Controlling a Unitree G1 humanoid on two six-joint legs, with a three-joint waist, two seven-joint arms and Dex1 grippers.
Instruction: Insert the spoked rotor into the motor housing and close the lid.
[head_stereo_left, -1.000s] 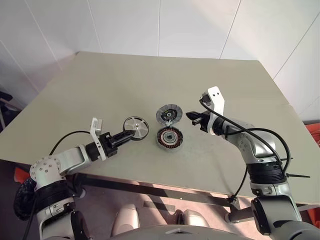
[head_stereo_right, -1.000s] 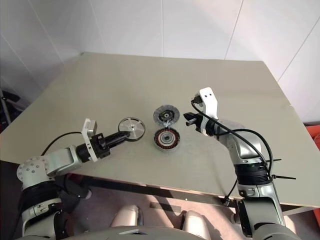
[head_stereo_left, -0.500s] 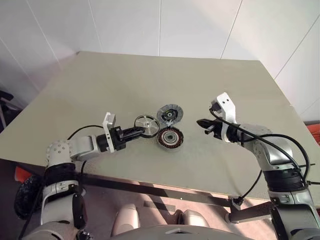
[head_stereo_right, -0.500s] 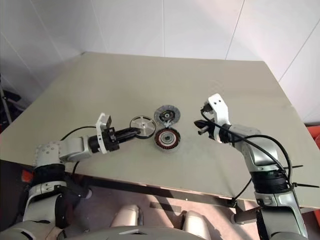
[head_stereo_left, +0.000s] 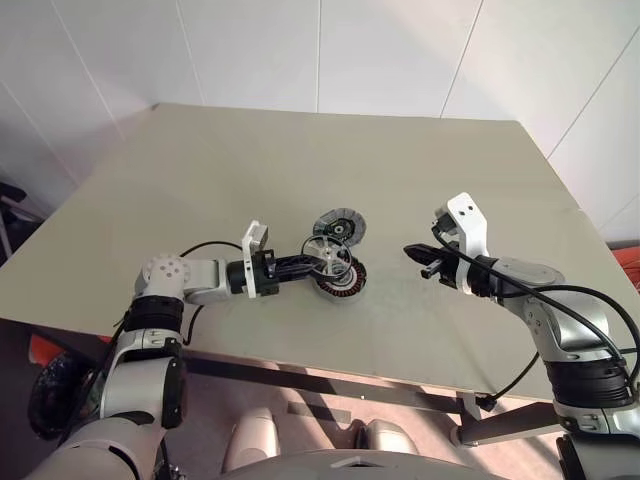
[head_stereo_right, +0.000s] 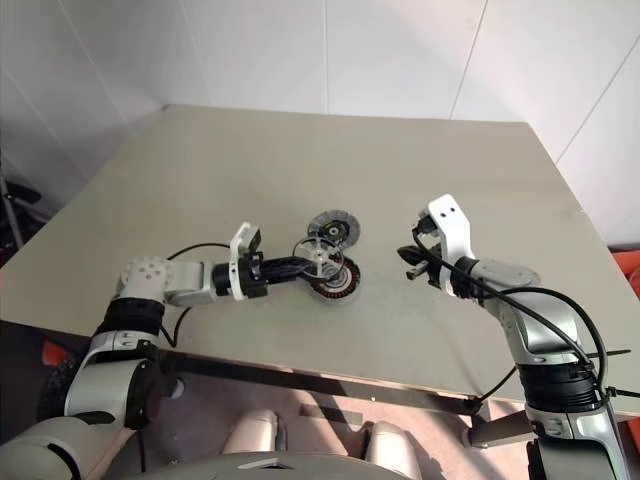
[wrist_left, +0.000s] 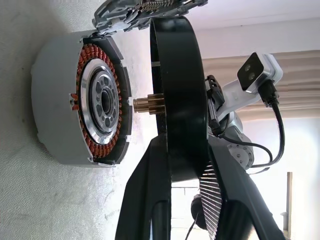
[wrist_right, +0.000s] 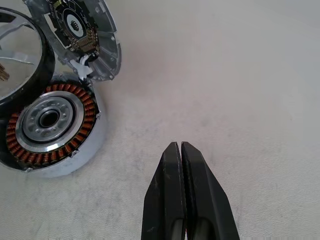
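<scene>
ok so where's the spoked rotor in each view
Left eye: spoked rotor mid-table, in the left gripper, above the motor housing.
Right eye: same spot.
Left wrist: black rim edge-on, centre.
Right wrist: upper left edge.
Shared landmark: the housing's copper winding ring.

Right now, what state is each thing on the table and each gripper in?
Rotor: held by its rim, above the housing, not yet seated.
Housing: open on the table, winding ring exposed.
Lid: swung open, ribbed face showing, joined at the housing's edge.
Left gripper: shut on the rotor.
Right gripper: shut, holding nothing, apart from the housing.
</scene>
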